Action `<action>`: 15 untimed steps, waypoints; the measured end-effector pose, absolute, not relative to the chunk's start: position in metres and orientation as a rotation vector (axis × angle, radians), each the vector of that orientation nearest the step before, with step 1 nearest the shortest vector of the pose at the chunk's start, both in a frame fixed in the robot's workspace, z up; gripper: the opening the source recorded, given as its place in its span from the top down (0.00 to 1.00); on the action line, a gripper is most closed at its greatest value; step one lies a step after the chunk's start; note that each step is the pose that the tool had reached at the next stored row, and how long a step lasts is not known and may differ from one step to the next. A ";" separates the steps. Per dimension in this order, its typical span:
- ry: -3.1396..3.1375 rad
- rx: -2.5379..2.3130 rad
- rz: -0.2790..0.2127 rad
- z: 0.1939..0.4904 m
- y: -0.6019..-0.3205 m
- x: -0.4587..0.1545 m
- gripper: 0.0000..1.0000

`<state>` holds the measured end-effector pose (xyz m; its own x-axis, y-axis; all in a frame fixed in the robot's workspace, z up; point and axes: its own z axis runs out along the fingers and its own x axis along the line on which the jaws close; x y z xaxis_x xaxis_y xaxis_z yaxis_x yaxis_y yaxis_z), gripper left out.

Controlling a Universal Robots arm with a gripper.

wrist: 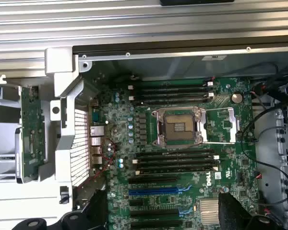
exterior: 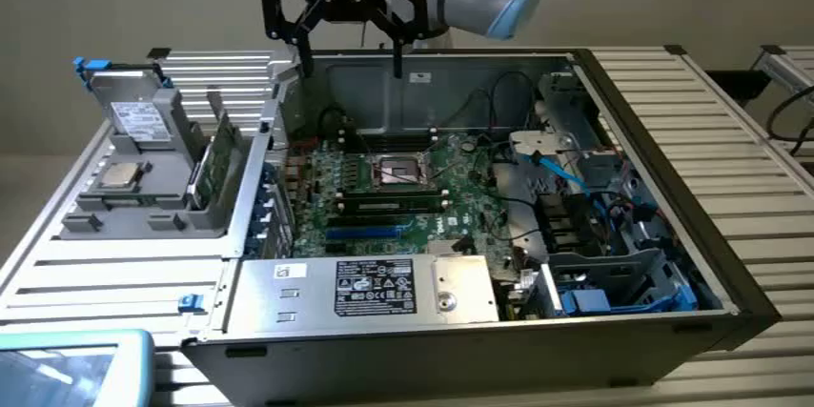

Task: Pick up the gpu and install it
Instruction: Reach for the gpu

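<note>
Green card, the gpu (wrist: pixel 31 129): stands on edge in a slot of the grey parts holder (exterior: pixel 90 221), which sits outside the computer case (exterior: pixel 661 121) on the exterior view's left (only a bare green face shows, so the cooler cannot be made out).
Black gripper (exterior: pixel 353 66): fingers spread wide with nothing between them; it hangs above the far wall of the case.
Gap from gripper to gpu: well apart, no contact.
Motherboard (exterior: pixel 381 188): green, flat on the case floor, with a metal-framed processor socket (wrist: pixel 177 127) near its middle.
Expansion slots (wrist: pixel 153 190): black and blue, in a row beside the memory slots.
Holder's other parts: a silver white-labelled drive box (exterior: pixel 133 119) and a processor chip (exterior: pixel 121 175).
Power supply (exterior: pixel 381 288): silver box along the case's near edge.
</note>
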<state>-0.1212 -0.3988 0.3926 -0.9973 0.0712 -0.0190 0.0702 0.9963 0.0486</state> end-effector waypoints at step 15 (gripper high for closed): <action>3.117 0.110 0.075 0.390 -0.395 -0.135 0.01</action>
